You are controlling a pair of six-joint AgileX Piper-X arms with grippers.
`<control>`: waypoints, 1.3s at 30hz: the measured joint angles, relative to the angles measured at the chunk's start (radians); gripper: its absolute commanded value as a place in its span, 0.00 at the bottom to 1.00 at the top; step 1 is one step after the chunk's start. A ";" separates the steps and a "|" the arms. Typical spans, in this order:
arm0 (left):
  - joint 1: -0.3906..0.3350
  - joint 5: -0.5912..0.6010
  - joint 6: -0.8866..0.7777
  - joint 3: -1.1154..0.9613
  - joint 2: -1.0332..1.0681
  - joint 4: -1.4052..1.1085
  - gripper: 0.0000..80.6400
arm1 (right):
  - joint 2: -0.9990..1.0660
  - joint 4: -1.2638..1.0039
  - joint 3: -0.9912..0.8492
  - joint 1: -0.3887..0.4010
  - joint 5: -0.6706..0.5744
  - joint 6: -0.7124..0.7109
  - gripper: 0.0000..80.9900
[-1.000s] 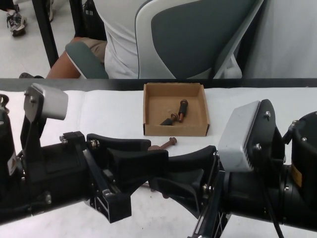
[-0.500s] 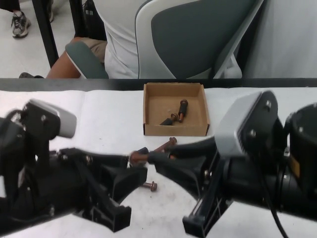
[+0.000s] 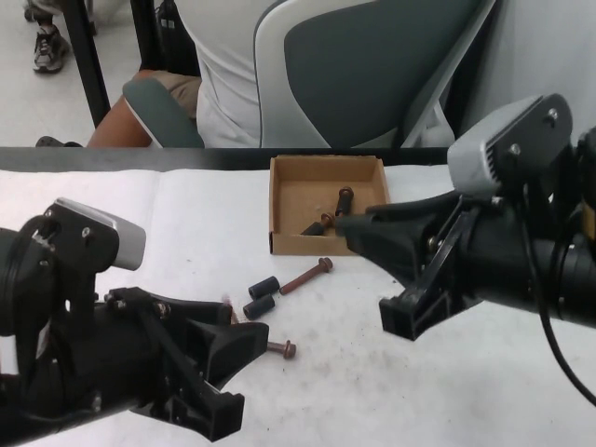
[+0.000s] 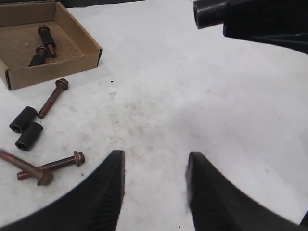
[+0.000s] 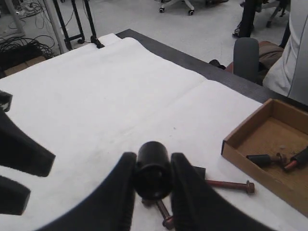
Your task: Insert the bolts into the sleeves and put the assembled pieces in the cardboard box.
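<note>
My right gripper (image 5: 153, 180) is shut on a black sleeve (image 5: 153, 169), held above the bench in front of the cardboard box (image 3: 326, 244). The left wrist view shows that sleeve (image 4: 208, 12) from afar. My left gripper (image 4: 154, 168) hangs open and holds nothing, low over the white cloth near the front. Two loose black sleeves (image 3: 262, 295) lie side by side in mid-bench. One bolt (image 3: 307, 276) lies just in front of the box, and another bolt (image 3: 280, 349) lies by the left gripper (image 3: 244, 326). Two assembled pieces (image 3: 333, 212) rest inside the box.
A white cloth (image 3: 419, 391) covers the bench, with free room at the front right. The bench's dark far edge (image 3: 140, 156) runs behind the box. A third bolt (image 4: 26, 167) lies beside the near one in the left wrist view.
The two grippers, close together over mid-bench, have parted. My right gripper rose and drew back to the right with the sleeve. The left gripper pulled back, uncovering the loose sleeves and bolts.
</note>
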 measured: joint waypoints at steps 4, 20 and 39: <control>0.000 -0.003 0.001 0.000 0.000 0.000 0.49 | 0.000 0.021 -0.002 -0.009 0.000 0.000 0.00; 0.000 -0.051 0.001 0.000 0.000 0.000 0.46 | 0.081 0.400 -0.002 -0.010 -0.126 0.094 0.00; 0.000 -0.069 -0.216 0.000 0.074 0.234 0.43 | 0.469 0.613 -0.174 -0.010 -0.217 0.220 0.00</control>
